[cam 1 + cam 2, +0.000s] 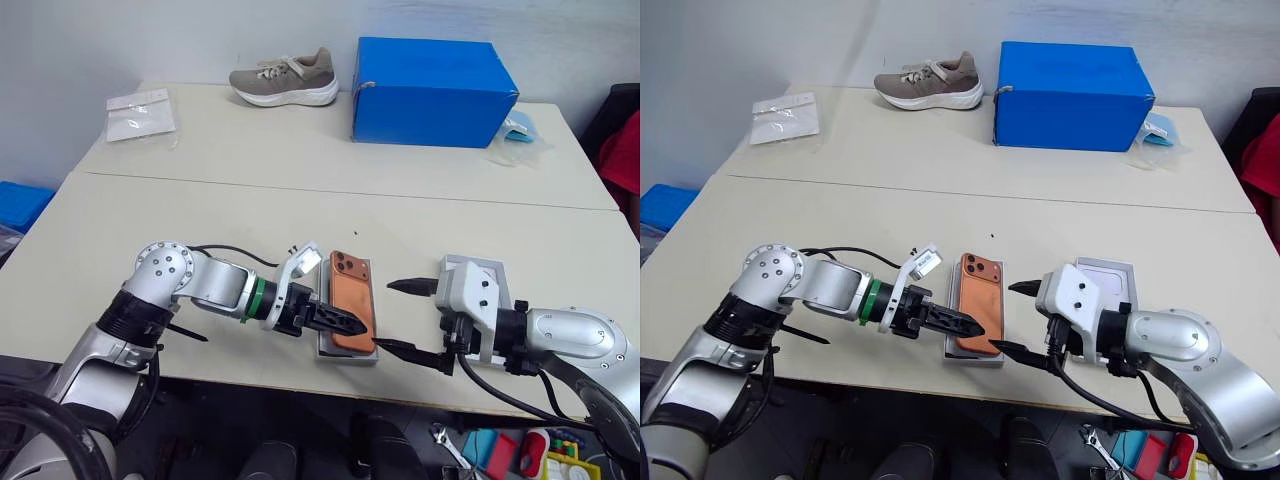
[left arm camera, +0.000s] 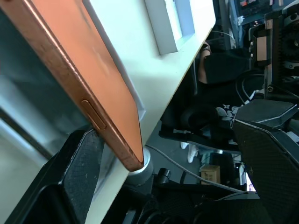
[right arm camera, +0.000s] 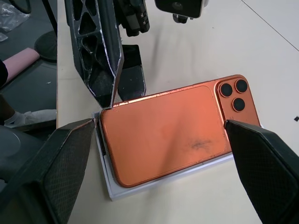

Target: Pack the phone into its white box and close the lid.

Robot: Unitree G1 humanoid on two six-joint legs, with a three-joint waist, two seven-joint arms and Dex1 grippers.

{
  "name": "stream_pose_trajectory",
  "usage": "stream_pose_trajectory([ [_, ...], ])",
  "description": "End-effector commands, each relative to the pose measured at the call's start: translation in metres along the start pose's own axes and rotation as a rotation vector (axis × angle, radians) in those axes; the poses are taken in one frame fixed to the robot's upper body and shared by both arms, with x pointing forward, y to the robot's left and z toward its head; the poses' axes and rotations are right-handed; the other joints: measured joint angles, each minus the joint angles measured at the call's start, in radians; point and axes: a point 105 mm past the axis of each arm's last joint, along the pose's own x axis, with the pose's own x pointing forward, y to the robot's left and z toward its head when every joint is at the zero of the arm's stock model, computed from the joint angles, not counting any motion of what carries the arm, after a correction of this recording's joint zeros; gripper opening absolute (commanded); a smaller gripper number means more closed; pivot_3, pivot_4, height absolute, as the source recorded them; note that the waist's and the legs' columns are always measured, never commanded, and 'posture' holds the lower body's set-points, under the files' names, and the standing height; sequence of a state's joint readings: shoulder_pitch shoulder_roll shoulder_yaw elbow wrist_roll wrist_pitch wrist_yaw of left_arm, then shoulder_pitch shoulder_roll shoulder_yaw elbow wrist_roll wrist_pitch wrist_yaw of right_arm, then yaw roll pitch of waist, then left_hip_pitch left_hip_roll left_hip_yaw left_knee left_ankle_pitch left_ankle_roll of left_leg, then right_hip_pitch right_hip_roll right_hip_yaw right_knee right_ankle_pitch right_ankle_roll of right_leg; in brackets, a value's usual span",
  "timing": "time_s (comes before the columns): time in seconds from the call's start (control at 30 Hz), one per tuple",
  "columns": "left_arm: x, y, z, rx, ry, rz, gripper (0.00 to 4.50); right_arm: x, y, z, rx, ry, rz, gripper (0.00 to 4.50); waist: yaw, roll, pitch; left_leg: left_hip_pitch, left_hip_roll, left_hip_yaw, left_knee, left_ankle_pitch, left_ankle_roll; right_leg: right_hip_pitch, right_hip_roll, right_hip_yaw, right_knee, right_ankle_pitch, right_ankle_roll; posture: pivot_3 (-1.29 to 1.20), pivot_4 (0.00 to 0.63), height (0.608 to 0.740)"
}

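The phone (image 3: 163,133) between my black fingers (image 3: 44,172) is copper-orange with three black camera lenses and a dark smudge on its back. Under it sits the white box (image 1: 350,352). Behind are a bright blue box (image 1: 430,92) and a taupe, white-soled shoe (image 1: 285,80).

No readable text, label, brand, number or sign anywhere — not on the phone (image 3: 163,133) back, nor on the blue box (image 1: 432,92) beyond it — plain, unmarked faces.
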State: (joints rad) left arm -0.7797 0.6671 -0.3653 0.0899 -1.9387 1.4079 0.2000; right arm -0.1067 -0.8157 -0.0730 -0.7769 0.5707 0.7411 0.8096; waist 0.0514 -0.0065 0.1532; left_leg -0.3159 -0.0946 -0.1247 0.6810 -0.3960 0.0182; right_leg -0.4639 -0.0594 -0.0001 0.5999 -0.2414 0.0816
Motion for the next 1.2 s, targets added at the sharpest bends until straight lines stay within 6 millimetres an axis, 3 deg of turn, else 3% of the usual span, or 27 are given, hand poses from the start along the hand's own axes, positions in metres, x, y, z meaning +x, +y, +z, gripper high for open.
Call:
stream_pose_trajectory([
  [0.03,-0.012,-0.007,0.002,0.023,-0.005,-0.014,4.47,0.000,0.004,0.007,-0.040,-0.013,0.012,4.50,-0.001,0.000,0.000,0.000,0.000,0.000,0.000,0.000,0.000,0.000,0.000,0.000,0.000,0.000,0.000,0.00,0.150,0.740],
  [0.17,-0.027,-0.001,-0.001,0.001,-0.011,0.007,4.47,-0.001,0.004,0.006,-0.038,-0.009,0.013,4.50,-0.003,0.000,0.000,0.000,0.000,0.000,0.000,0.000,0.000,0.000,0.000,0.000,0.001,0.000,0.000,0.00,0.150,0.740],
  [0.4,-0.057,-0.020,0.008,0.069,-0.073,-0.079,4.47,-0.004,0.002,0.004,-0.037,0.004,0.007,4.50,-0.002,0.001,0.001,0.000,0.000,0.000,0.000,0.000,0.000,0.000,0.000,0.000,0.000,0.000,0.000,0.00,0.150,0.740],
  [0.63,-0.086,-0.013,0.035,0.483,-0.336,0.031,4.47,-0.019,-0.009,-0.002,0.055,0.028,-0.135,4.50,-0.001,0.002,0.001,0.000,0.000,0.000,-0.001,0.000,0.000,0.000,0.000,-0.001,-0.002,0.000,0.000,0.00,0.150,0.740],
  [0.73,-0.088,-0.014,0.029,0.727,-0.311,0.005,4.47,-0.031,-0.023,-0.014,0.167,0.078,-0.336,4.50,0.002,0.002,0.001,-0.001,0.001,0.000,-0.001,0.000,0.000,0.000,0.000,-0.001,-0.003,0.000,-0.001,0.00,0.150,0.740],
  [0.9,-0.085,-0.010,0.015,1.027,-0.191,-0.068,4.47,-0.043,-0.028,-0.030,0.305,0.128,-0.581,4.50,0.003,0.002,0.001,-0.003,0.001,0.000,-0.001,0.000,0.001,0.000,0.000,-0.002,-0.006,0.001,-0.001,0.00,0.150,0.740],
  [1.2,-0.079,0.000,0.028,1.172,-0.216,-0.037,4.47,-0.046,-0.042,-0.067,0.572,0.199,-0.886,4.50,-0.002,0.003,0.002,-0.004,0.001,0.000,-0.001,-0.001,0.005,0.000,0.000,-0.001,-0.007,0.002,0.001,0.00,0.150,0.740],
])
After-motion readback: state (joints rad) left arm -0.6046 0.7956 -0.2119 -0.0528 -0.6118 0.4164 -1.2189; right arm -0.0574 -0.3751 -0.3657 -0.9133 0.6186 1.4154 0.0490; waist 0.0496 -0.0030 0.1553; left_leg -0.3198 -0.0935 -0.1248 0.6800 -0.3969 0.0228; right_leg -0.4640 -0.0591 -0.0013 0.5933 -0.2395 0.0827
